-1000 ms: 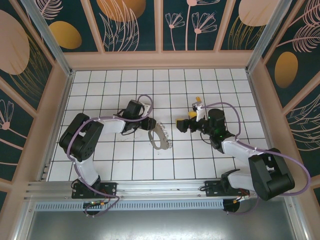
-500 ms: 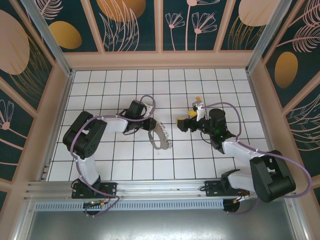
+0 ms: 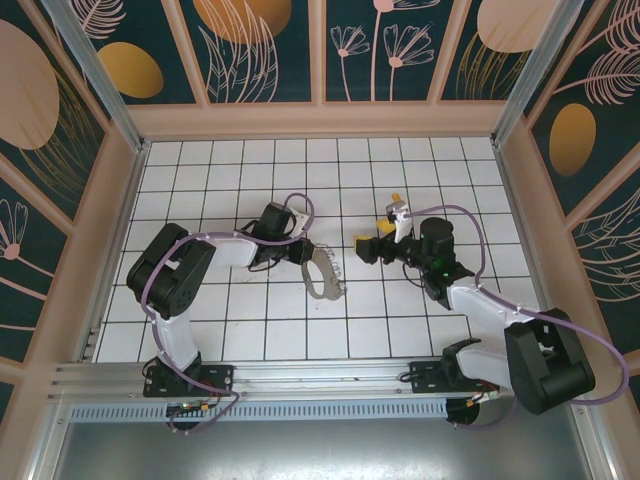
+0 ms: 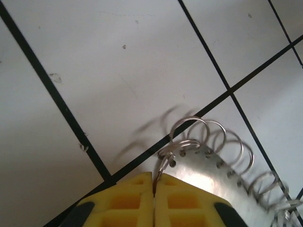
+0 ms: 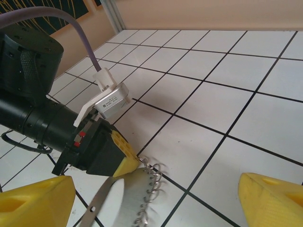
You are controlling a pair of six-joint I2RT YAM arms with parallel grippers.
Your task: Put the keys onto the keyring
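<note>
- At the near edge, the 2 arm bases sit on an aluminium rail [image 3: 320, 385], with the left arm on the left and the right arm on the right.
- Both arms reach over the white tiled table [image 3: 250, 330] toward its middle, and a purple cable [image 3: 290, 200] loops off the left wrist.
- The keyring [image 3: 325, 277] is near the middle of the table, between the 2 grippers. It is a curved grey metal strip with holes along 1 edge.
- A row of small wire rings [image 4: 222, 142] is threaded through those holes.
- The left gripper [image 3: 303, 256] is clenched on the keyring's left end. In the left wrist view its 2 yellow fingertips [image 4: 128, 203] press flat together, with 1 thin wire loop nipped in the seam between them.
- In the right wrist view the strip arcs from the left gripper's yellow tip toward the camera, with the wire rings along its right edge. I cannot tell whether its free end rests on the tiles.
- The right gripper [image 3: 381, 226] is released. Its 2 yellow fingers [image 5: 272, 198] are spread wide with nothing between them. It faces the left gripper from the right and is apart from the keyring.
- Beyond the tiles, dark teal wall panels [image 3: 270, 50] with orange and pink plant patterns close the far side.
</note>
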